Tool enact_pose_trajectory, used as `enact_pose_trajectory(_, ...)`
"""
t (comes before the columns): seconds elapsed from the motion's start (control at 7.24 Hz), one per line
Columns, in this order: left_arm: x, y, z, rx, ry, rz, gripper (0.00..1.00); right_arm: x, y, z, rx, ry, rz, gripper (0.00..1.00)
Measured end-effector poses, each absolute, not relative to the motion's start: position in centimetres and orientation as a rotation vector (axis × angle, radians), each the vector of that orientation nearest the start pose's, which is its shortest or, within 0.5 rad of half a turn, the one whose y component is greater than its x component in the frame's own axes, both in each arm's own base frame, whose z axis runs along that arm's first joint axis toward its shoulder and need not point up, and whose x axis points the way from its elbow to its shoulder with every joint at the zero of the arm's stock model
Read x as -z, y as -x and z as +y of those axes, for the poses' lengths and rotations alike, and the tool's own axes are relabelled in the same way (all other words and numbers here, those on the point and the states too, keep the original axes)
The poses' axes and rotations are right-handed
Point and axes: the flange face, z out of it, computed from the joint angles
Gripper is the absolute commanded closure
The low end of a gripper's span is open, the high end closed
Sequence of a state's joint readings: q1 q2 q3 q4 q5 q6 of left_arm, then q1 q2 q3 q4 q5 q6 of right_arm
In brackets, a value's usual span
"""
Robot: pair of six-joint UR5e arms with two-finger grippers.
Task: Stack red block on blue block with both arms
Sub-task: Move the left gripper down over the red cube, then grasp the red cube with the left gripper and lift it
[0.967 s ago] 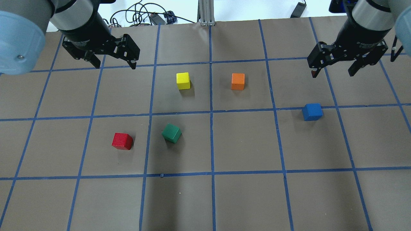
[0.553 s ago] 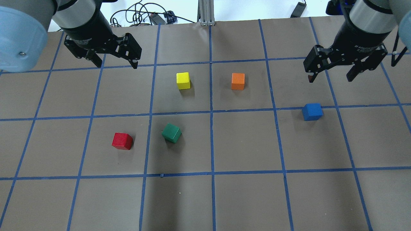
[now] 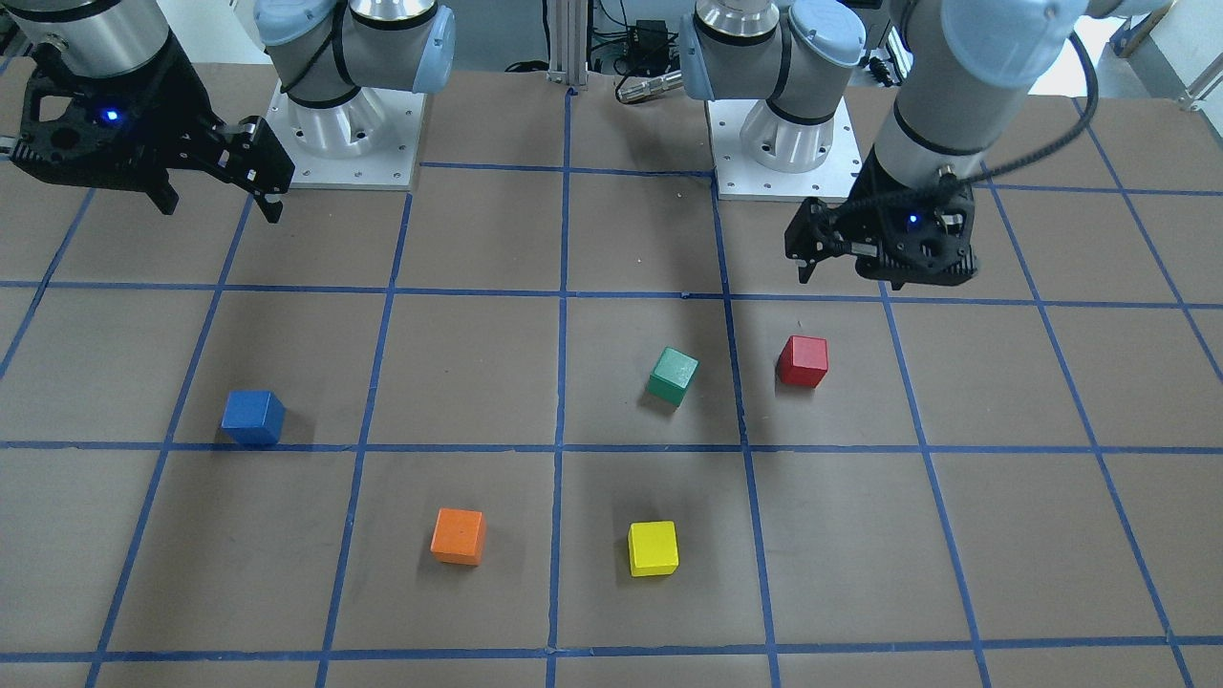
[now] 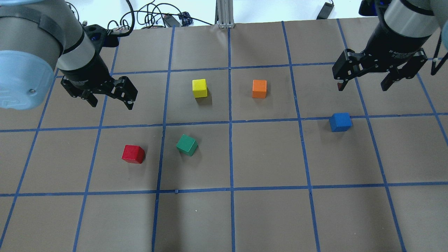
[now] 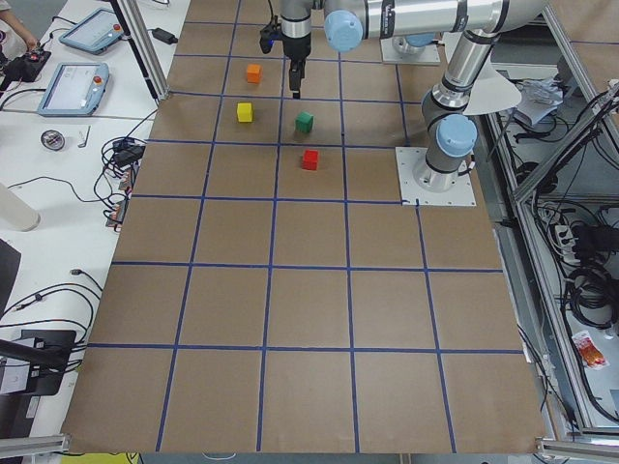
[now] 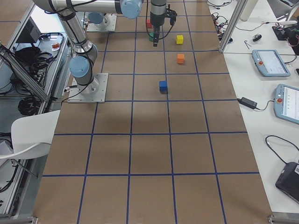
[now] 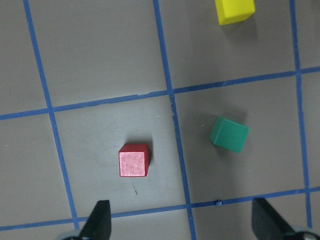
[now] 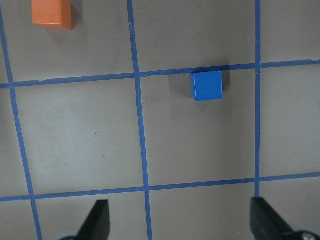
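The red block (image 4: 133,154) sits on the brown table, left of centre; it also shows in the left wrist view (image 7: 134,161). My left gripper (image 4: 112,104) is open and empty, hovering above the table beyond the red block and slightly to its left. The blue block (image 4: 340,121) sits to the right on a blue tape line; it also shows in the right wrist view (image 8: 207,85). My right gripper (image 4: 362,86) is open and empty, hovering beyond the blue block and slightly to its right.
A green cube (image 4: 187,145) lies turned at an angle just right of the red block. A yellow cube (image 4: 199,88) and an orange cube (image 4: 259,89) sit farther back near the middle. Cables (image 4: 154,17) lie past the table's far edge.
My left gripper has moved nearer and lower over the table, toward the red block, still open. My right gripper has barely moved. The blocks have not moved.
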State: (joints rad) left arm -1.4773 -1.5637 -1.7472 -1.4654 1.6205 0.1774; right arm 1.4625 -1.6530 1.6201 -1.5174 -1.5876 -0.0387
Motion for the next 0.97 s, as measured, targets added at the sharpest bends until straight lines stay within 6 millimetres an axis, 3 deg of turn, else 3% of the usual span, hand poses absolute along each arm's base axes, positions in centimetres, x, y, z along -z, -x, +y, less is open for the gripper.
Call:
enact_pose_trajectory(0.28, -35.7, 5.6, -48.4, -0.147, -0.169, 3.101, 0.0, -49.9, -8.2, -46.5, -0.027, -0.122, 3.154, 0.0)
enact_pose_trajectory(0.69, -26.2, 5.4, -46.2, -0.079, -0.27, 3.091, 0.0, -49.8, -8.3, -46.5, -0.031, -0.122, 3.151, 0.0)
enact_pose_trajectory(0.97, -22.2, 5.5, -45.7, -0.084, -0.325, 3.093, 0.0, -49.9, -8.2, -46.4, -0.03, -0.121, 3.154, 0.0)
